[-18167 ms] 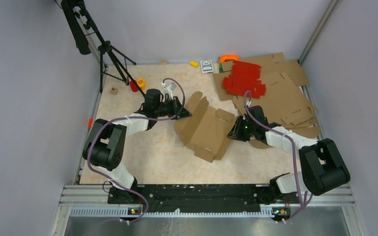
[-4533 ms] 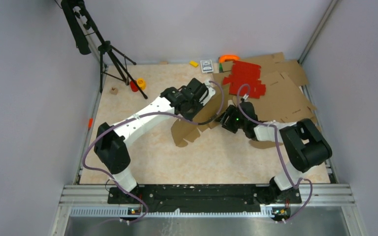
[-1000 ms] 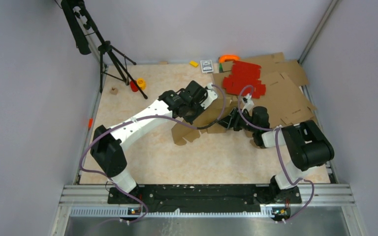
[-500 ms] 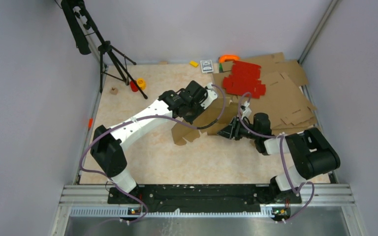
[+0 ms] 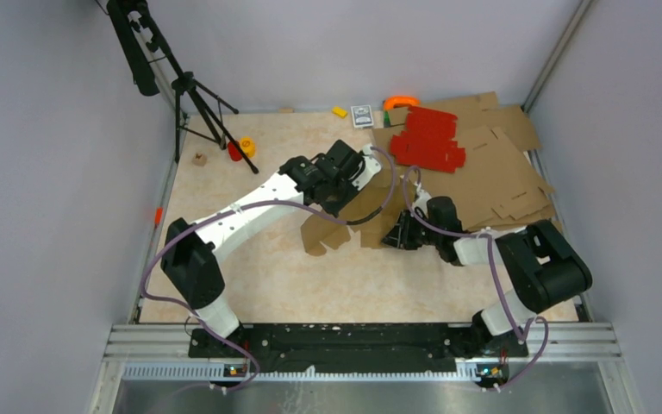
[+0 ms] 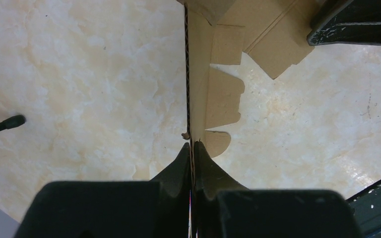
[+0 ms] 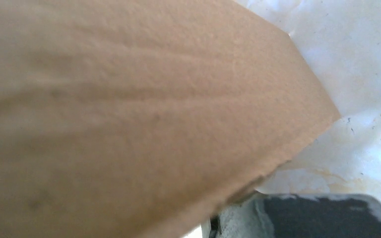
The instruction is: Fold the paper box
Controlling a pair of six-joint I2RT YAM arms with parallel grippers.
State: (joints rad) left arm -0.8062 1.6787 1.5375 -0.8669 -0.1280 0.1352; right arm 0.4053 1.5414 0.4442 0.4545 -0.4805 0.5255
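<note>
The paper box is plain brown cardboard, half upright at mid-table, its tabbed flaps spread on the floor. My left gripper is above it, shut on the thin top edge of one standing panel; in the left wrist view the fingertips pinch that edge. My right gripper is low against the box's right side. In the right wrist view a cardboard flap fills the picture and covers the jaws; only one finger shows under its edge.
Red cardboard sheets lie on a pile of flat brown cardboard sheets at the back right. A tripod stands at the back left with small red and yellow pieces beside it. A card pack lies by the back wall.
My right gripper has slid nearer and left along the box's right side, and its arm has swung with it. The left gripper keeps its hold in the same place.
</note>
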